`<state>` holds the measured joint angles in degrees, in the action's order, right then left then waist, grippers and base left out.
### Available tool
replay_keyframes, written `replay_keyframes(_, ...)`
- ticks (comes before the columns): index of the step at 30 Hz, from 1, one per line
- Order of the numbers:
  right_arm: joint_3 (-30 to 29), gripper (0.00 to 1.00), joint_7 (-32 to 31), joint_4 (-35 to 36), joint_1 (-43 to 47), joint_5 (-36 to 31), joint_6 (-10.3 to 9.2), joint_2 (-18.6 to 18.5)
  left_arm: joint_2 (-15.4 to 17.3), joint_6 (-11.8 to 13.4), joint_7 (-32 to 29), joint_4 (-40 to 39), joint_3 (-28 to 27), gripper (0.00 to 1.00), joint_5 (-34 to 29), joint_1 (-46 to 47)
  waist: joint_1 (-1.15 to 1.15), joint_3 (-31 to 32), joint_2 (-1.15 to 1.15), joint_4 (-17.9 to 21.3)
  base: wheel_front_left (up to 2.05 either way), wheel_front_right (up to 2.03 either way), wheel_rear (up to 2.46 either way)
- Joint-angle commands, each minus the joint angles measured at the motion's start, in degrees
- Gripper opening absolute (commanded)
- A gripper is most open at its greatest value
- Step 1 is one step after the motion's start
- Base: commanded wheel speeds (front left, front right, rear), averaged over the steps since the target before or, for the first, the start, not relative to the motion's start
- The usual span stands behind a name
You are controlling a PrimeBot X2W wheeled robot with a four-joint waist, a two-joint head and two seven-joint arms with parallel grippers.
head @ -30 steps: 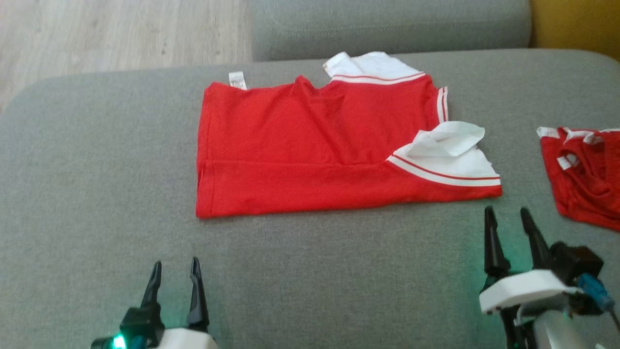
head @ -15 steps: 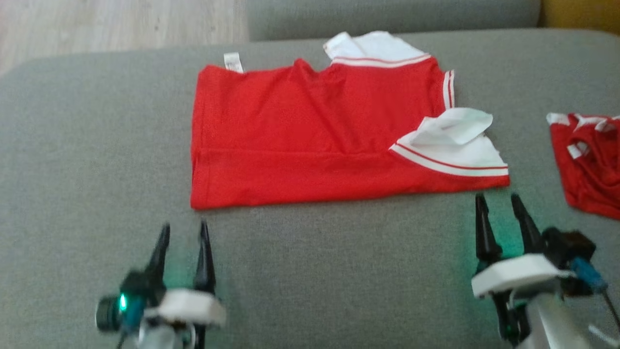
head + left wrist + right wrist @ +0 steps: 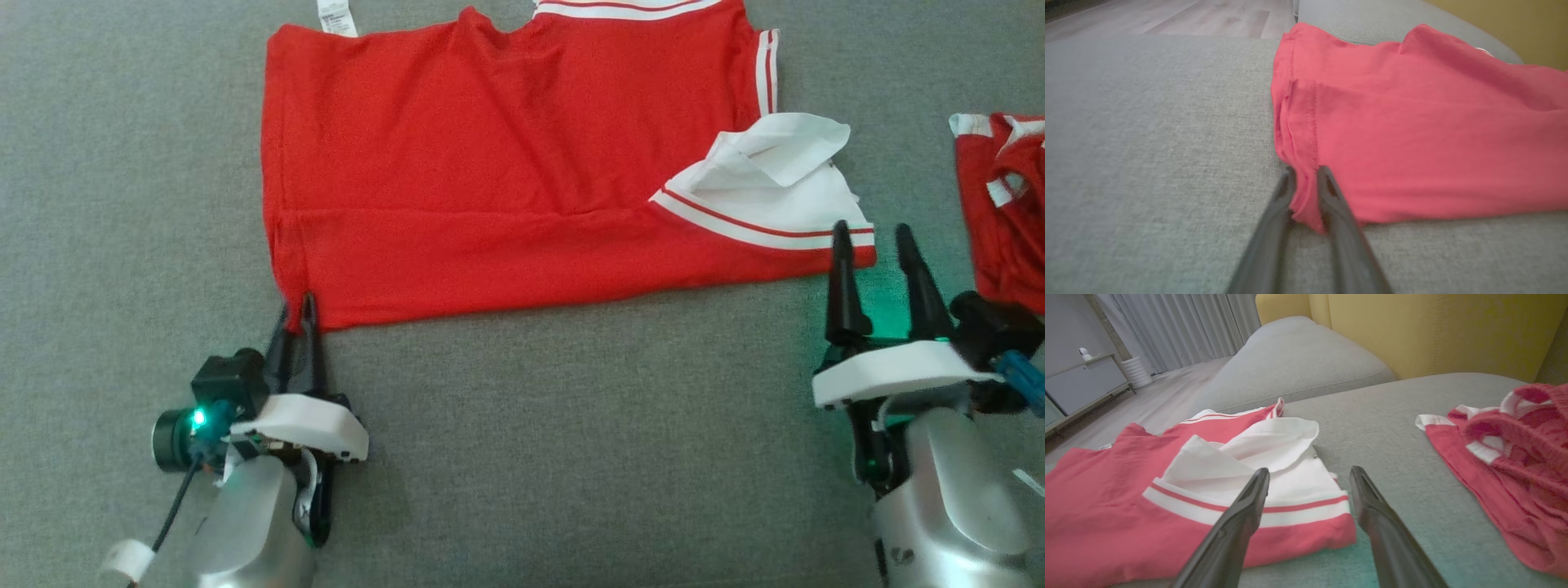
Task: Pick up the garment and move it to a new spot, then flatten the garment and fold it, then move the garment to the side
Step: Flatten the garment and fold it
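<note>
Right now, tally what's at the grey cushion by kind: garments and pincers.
Garments: 2, the flat red garment and the crumpled red garment.
Pincers: 2, the left pincer and the right pincer.
Total: 4.

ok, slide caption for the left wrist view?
Left gripper pinches the near hem corner of the red garment lying on the grey cushion.

Grey couch [image 3: 571,449] carries red shirt [image 3: 490,163] and crumpled garment [image 3: 1008,229]
</note>
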<state>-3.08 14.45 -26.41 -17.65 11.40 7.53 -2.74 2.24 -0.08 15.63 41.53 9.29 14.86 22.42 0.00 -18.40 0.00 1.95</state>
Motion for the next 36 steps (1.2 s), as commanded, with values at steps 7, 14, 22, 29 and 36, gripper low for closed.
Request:
replay_keyframes(7,-1.5,1.0,0.5,-5.3,-2.3,-0.9,-0.04,-0.1,0.6,-1.4,-0.6,4.8,3.6,0.0,3.7,0.8,0.0,-0.7,0.0,-0.8,0.0,0.0,0.0)
replay_keyframes(14,0.6,0.36,0.5,-12.0,-4.5,2.5,-0.04,-0.1,0.6,-1.1,-0.6,3.4,5.5,0.0,4.6,0.8,0.0,-0.8,0.0,-1.7,0.0,0.0,0.0)
replay_keyframes(22,2.9,0.0,0.5,-11.9,-4.1,5.9,-0.04,-0.1,0.6,-0.8,-0.6,0.1,3.1,0.0,2.8,-1.9,0.0,2.3,0.0,-1.1,0.0,0.0,0.0)
replay_keyframes(29,2.0,0.0,0.5,-8.8,4.7,7.6,-0.04,-0.1,0.6,-0.7,-0.6,-3.8,0.6,0.0,2.2,-9.9,0.0,10.4,0.0,-0.2,0.0,0.0,0.0)
replay_keyframes(36,2.6,0.0,0.5,-6.1,14.5,9.4,-0.04,-0.1,0.6,-1.1,-0.6,-5.0,0.3,0.0,1.6,-18.9,0.0,16.3,0.0,-0.1,0.0,0.0,0.0)
